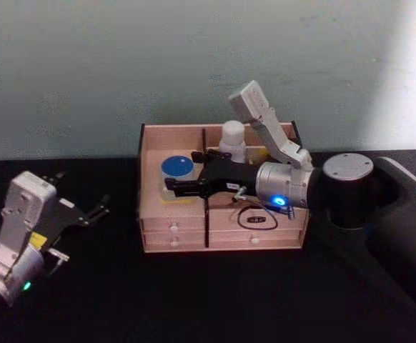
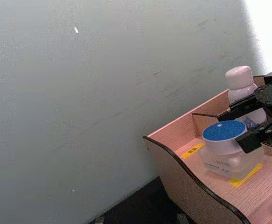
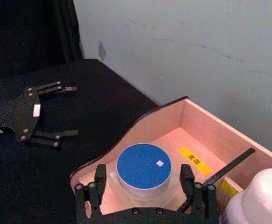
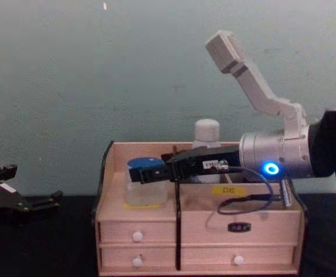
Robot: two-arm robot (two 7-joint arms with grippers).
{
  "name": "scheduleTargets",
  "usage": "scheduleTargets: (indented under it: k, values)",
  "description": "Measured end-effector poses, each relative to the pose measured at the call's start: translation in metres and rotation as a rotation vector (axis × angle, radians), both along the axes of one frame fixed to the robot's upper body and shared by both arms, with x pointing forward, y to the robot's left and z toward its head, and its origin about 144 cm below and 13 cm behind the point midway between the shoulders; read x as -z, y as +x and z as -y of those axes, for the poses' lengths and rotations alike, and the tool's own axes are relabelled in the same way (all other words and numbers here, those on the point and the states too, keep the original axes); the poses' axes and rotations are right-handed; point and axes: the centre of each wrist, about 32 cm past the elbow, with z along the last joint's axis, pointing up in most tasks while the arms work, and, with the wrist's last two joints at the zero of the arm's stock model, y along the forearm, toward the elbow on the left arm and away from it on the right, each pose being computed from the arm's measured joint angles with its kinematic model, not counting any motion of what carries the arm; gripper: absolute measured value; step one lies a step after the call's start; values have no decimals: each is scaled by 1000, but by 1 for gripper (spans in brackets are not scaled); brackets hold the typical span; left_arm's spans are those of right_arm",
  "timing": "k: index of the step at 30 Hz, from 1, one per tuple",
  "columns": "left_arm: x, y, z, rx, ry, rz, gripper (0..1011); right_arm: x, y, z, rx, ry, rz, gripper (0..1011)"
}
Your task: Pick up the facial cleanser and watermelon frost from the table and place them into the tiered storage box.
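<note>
Right gripper stands open around the round blue-lidded clear jar in the wooden storage box's left compartment — a white-capped bottle behind. Left gripper rests open near the table's left edge.

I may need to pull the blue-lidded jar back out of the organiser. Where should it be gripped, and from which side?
Grip the blue-lidded jar just under its round lid, coming from above: it stands upright in the tiered storage box's left compartment, with walls around its lower body.

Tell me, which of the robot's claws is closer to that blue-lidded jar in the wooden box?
The right gripper: its open fingers sit either side of the blue-lidded jar in the tiered storage box. The left gripper rests over the table, well off to the box's left.
</note>
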Motion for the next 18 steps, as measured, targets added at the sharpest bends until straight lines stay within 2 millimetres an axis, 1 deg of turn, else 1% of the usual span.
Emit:
scheduleTargets:
  k: [1, 12, 18]
  values:
    - [0, 0, 0, 0, 0, 0, 1001, 0, 0, 0, 0, 0, 0, 1002]
    - [0, 0, 0, 0, 0, 0, 1001, 0, 0, 1, -2, 6, 0, 1002]
    - [0, 0, 0, 0, 0, 0, 1001, -8, -5, 2, -9, 38, 25, 1002]
